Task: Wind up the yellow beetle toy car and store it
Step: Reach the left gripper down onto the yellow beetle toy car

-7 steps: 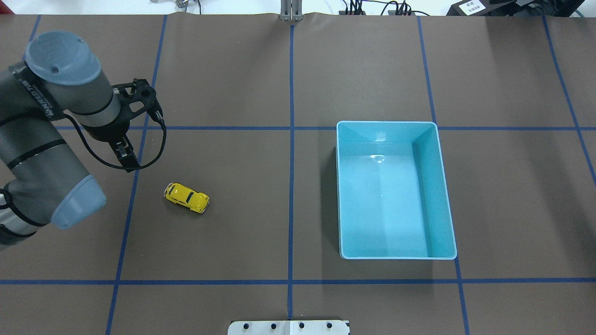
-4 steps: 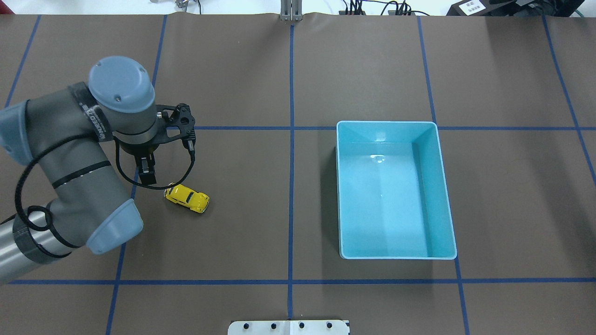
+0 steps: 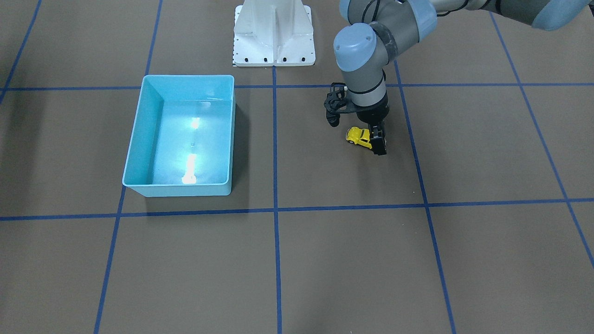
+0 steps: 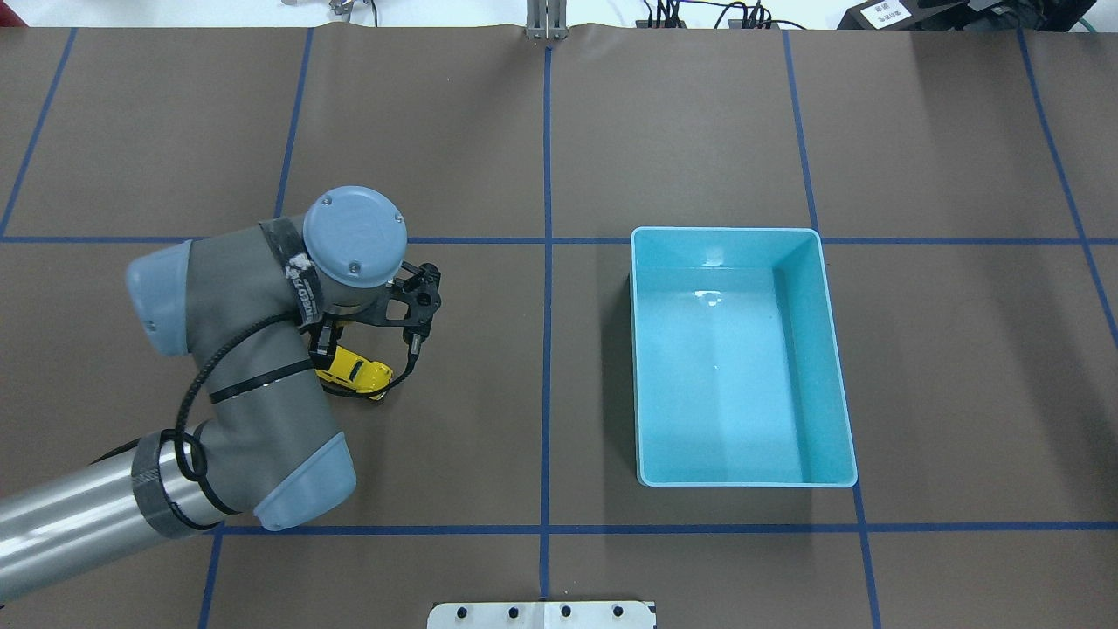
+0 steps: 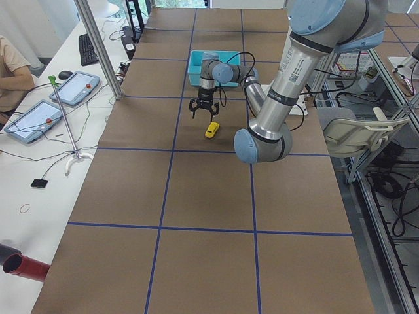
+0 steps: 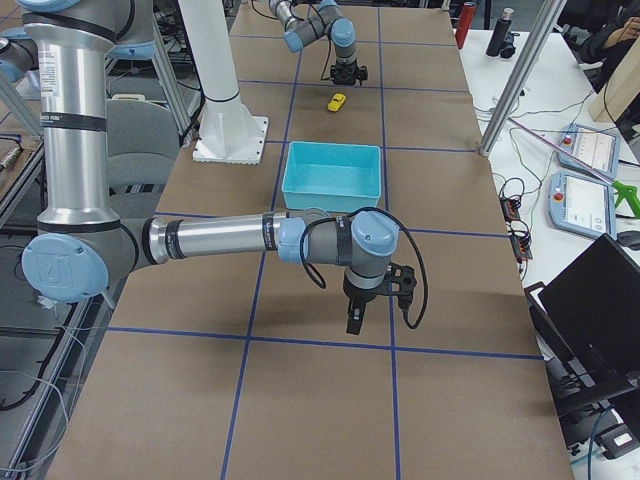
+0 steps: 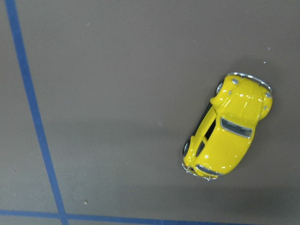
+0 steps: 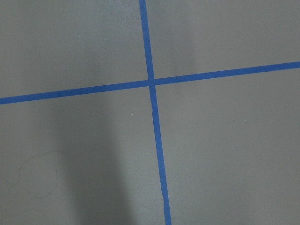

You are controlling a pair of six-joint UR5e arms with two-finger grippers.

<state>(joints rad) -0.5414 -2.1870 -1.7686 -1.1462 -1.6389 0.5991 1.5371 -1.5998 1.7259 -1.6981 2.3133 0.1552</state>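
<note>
The yellow beetle toy car stands on its wheels on the brown table, left of the middle. It also shows in the front view and fills the right of the left wrist view. My left gripper points down at a slant, well above the table at one end of the car. It looks open and holds nothing. In the overhead view the wrist hides most of the gripper. My right gripper shows only in the right side view, well above bare table; I cannot tell whether it is open or shut.
The light blue bin lies right of the middle, with nothing in it, and shows in the front view. Blue tape lines grid the table. The white robot base stands at the near edge.
My left arm has swung right and toward the robot, from the blue tape line to directly beside the car. The car and the bin have not moved.
</note>
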